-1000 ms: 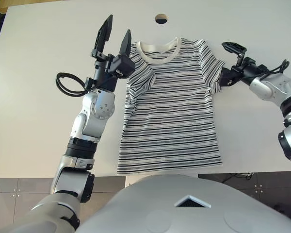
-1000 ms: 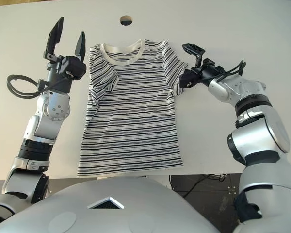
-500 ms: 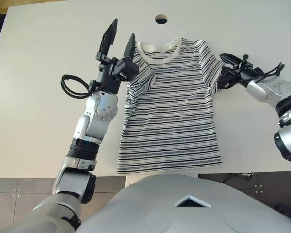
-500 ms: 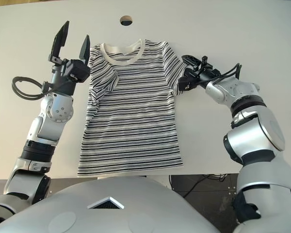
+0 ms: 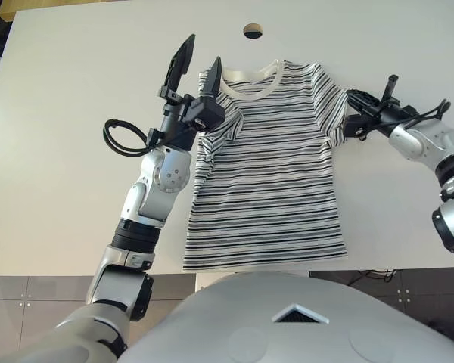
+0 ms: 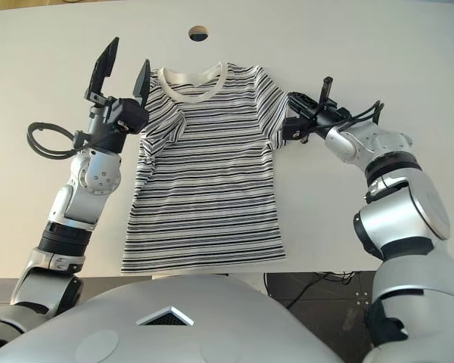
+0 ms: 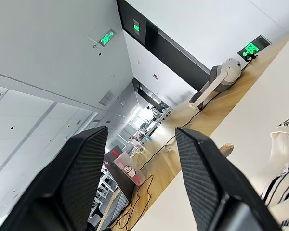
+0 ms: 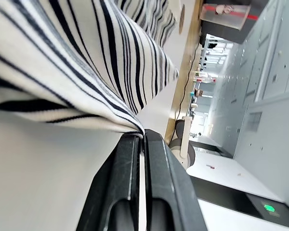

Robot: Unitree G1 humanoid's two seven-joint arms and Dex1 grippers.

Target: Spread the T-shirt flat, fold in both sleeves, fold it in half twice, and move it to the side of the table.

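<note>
The black-and-white striped T-shirt (image 5: 272, 166) lies flat on the white table (image 5: 60, 113), collar at the far end. Its left sleeve (image 5: 219, 128) is folded in over the chest; the right sleeve (image 5: 334, 106) lies spread outward. My right gripper (image 5: 353, 115) sits low at that sleeve's outer edge. In the right wrist view its fingers (image 8: 127, 192) are pressed together with the sleeve hem (image 8: 111, 122) at their tips. My left gripper (image 5: 199, 66) is raised above the shirt's left shoulder, pointing up, open and holding nothing. The collar (image 7: 282, 154) shows beyond it in the left wrist view.
A round cable hole (image 5: 251, 30) is in the table just beyond the collar. Bare tabletop stretches to the left of the shirt and to the right (image 5: 408, 212) of it. The table's front edge (image 5: 60, 274) runs just below the shirt's hem.
My right gripper went from open to shut at the edge of the right sleeve. My left arm, still raised and open, shifted right toward the shirt's shoulder.
</note>
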